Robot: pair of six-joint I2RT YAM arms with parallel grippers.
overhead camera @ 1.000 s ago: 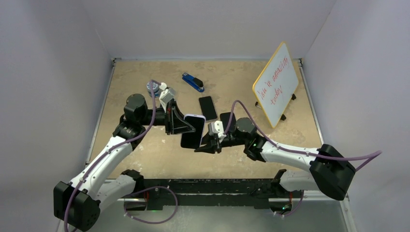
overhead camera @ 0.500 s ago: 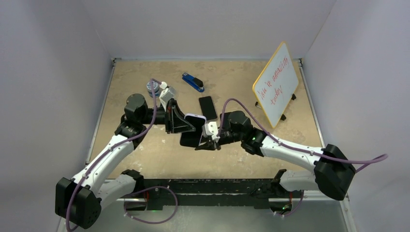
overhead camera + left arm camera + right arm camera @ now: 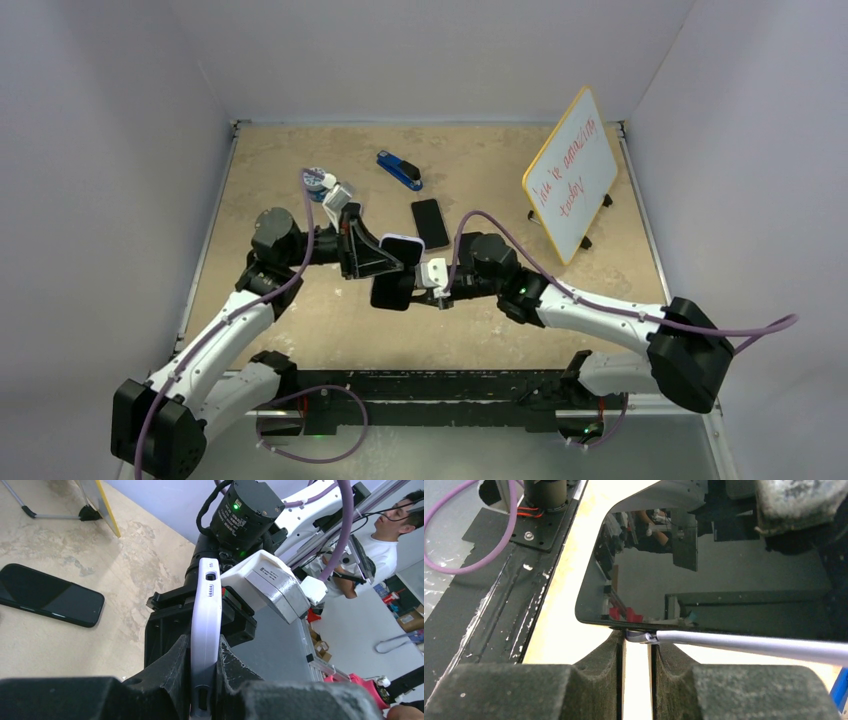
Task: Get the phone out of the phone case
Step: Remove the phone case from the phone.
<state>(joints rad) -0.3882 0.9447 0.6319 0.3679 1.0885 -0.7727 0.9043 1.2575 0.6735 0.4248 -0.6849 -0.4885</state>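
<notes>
My left gripper (image 3: 392, 252) is shut on the lavender-white phone case (image 3: 402, 242) and holds it on edge above the table. In the left wrist view the case (image 3: 209, 600) stands clamped between my fingers (image 3: 180, 670). The black phone (image 3: 391, 291) hangs tilted out of the case below it. My right gripper (image 3: 428, 284) is nearly closed at the phone's edge. In the right wrist view its tips (image 3: 637, 639) pinch where the phone's glass (image 3: 714, 580) meets the case corner, and the case rim (image 3: 754, 648) runs off to the right.
A second black phone (image 3: 430, 222) lies flat on the table behind the grippers and also shows in the left wrist view (image 3: 50, 597). A blue stapler (image 3: 400, 170) and a small tape roll (image 3: 316, 180) lie at the back. A yellow-framed whiteboard (image 3: 572, 175) stands at the right.
My right gripper has turned and shifted slightly toward the back of the table. The black phone has swung down and left, away from the case. The left arm has barely moved.
</notes>
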